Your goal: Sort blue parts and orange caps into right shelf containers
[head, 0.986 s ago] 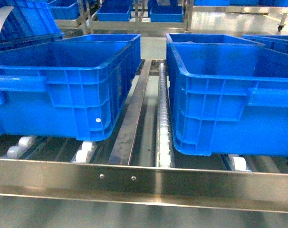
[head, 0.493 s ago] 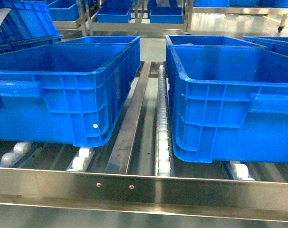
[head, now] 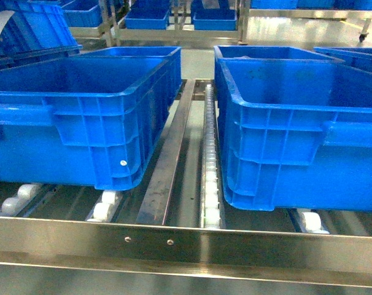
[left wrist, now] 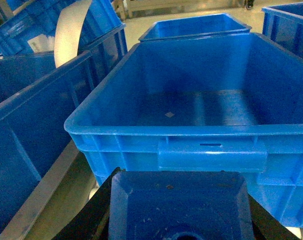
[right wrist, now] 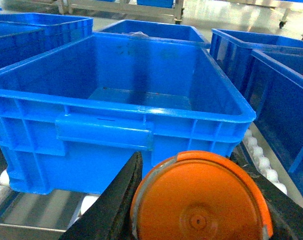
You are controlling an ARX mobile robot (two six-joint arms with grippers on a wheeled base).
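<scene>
A stainless-steel shelf point(head: 192, 246) with white roller tracks point(head: 210, 184) carries two large blue bins side by side: left bin point(head: 75, 117) and right bin point(head: 296, 135), with more bins on racks behind. The left tool point(left wrist: 179, 210) is closed on a blue part point(left wrist: 179, 205) just before the left bin's front rim. The right tool point(right wrist: 201, 200) grips an orange cap point(right wrist: 201, 197) just before the right bin's front wall.

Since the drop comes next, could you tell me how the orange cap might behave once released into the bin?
The orange cap looks round and rigid, so it may roll or bounce on the bin's smooth, bare floor. Its flat end suggests it would settle stably if it lands end-down.
</scene>
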